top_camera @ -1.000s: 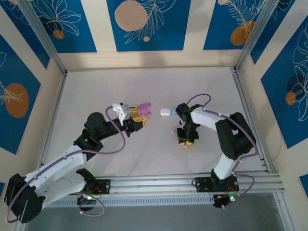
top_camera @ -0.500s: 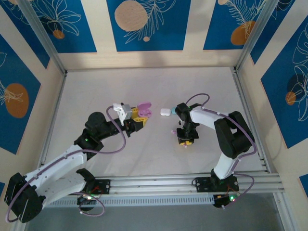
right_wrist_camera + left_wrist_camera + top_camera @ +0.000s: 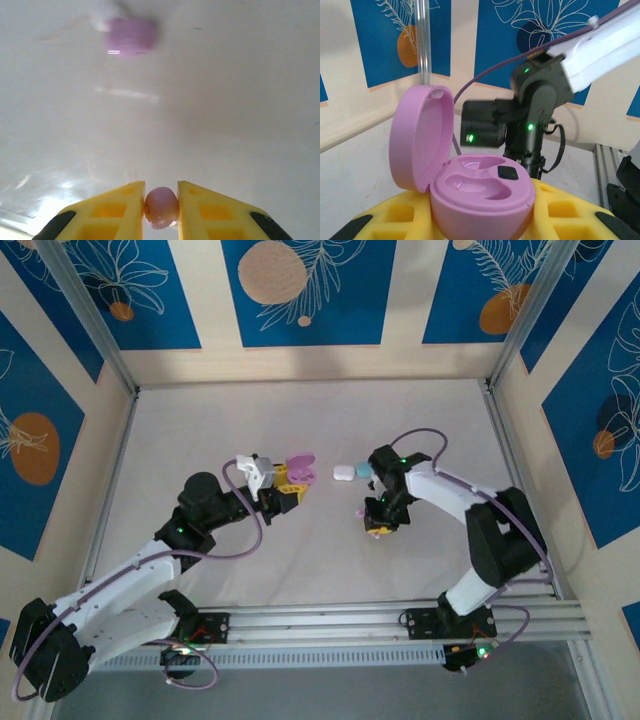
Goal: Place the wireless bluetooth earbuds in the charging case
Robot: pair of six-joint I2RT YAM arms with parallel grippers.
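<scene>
Shifted left: your right pincer [image 3: 381,527], jaws closed onto one pink earbud [image 3: 161,207]; left pincer [image 3: 288,487] clamps the open pink charging case [image 3: 485,200], awaiting insertion.

Surface [image 3: 200,420]: all items sit in its middle band.

Left of centre, the open charging case [image 3: 480,192] sits between the fingers of the left gripper [image 3: 290,483], with its lid standing up on the left side in the left wrist view. Both wells inside the case hold nothing.

Just right of that case, two closed cases lie side by side on the surface, one [image 3: 343,473] left of the other [image 3: 364,470].

Nearer than those, right of centre, is the right gripper [image 3: 161,197], with one earbud [image 3: 161,207] clamped between its fingers.

A second earbud [image 3: 131,36] lies on the surface ahead of that gripper, apart from it.
</scene>
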